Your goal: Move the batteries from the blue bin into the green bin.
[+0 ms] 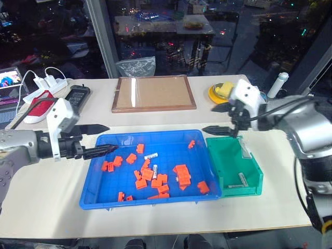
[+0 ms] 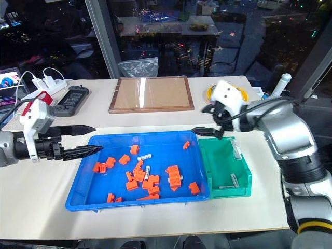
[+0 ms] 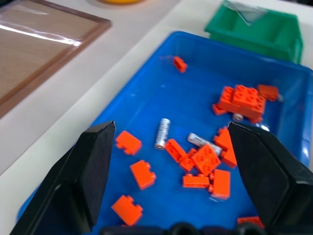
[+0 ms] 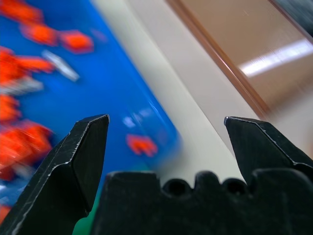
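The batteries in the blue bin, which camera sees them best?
The left wrist view: the batteries lie close and large among orange blocks. Both eye views show them as tiny pale slivers; the right wrist view shows blurred streaks.

Blue bin (image 1: 98,189): glossy moulded plastic, smooth rim. Green bin (image 1: 254,174): plastic, smooth, duller sheen. Batteries (image 3: 162,132): silvery metallic shells, slightly shiny. Orange blocks (image 3: 243,99): hard studded plastic, satin. Table (image 1: 52,212): matt pale laminate. Framed board (image 1: 153,93): brown wood-look frame, glare streak across the panel. Left gripper (image 3: 168,169) fingers (image 3: 93,166): matt black plastic.
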You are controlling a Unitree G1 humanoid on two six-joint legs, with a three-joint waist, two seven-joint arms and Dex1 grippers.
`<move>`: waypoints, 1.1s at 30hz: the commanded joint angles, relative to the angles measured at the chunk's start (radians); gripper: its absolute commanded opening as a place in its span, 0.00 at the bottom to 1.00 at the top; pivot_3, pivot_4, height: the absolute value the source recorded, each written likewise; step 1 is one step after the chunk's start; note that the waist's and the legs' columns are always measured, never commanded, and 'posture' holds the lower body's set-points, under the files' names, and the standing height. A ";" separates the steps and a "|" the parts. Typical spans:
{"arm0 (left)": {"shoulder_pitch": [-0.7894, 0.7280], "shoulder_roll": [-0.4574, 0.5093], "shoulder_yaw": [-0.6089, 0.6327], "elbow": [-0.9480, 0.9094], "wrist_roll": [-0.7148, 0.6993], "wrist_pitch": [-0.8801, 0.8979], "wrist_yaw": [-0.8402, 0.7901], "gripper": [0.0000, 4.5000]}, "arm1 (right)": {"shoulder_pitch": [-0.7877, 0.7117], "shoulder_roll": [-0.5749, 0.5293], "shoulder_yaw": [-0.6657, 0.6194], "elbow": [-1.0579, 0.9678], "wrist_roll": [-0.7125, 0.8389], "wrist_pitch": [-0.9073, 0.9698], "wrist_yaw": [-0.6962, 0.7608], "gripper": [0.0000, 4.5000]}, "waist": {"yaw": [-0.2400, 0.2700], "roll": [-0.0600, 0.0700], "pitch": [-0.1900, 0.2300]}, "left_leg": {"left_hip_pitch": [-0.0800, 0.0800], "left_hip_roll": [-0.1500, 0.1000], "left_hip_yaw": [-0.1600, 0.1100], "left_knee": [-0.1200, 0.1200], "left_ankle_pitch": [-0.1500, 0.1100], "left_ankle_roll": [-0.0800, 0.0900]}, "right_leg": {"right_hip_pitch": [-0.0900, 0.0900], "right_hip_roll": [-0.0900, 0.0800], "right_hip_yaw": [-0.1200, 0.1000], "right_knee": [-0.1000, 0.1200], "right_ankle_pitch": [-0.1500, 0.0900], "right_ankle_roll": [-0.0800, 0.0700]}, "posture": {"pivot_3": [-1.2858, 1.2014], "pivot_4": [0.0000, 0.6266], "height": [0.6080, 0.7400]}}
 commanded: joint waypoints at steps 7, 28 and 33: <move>0.073 -0.001 -0.026 -0.072 0.054 -0.047 0.007 0.88 | 0.006 -0.013 0.258 -0.123 -0.047 -0.010 0.198 0.98 | 0.018 -0.001 0.000 | -0.002 0.000 -0.001 0.002 0.000 0.000 | 0.000 -0.001 -0.001 -0.001 0.000 0.000 | 0.52 0.24 1.00; 0.098 -0.042 -0.036 -0.165 0.024 0.012 0.078 0.88 | 0.096 0.066 0.387 -0.075 -0.193 0.011 0.176 0.93 | 0.017 -0.001 0.000 | -0.001 0.000 -0.001 0.002 0.000 0.000 | 0.000 0.000 -0.001 0.000 0.000 0.000 | 0.52 0.24 1.00; 0.100 -0.040 -0.035 -0.168 0.015 0.023 0.077 0.88 | 0.101 0.062 0.359 -0.079 -0.187 0.017 0.176 0.72 | 0.015 -0.001 0.000 | -0.001 0.000 -0.001 0.003 0.000 0.000 | 0.000 0.000 -0.001 0.000 0.000 0.000 | 0.52 0.24 1.00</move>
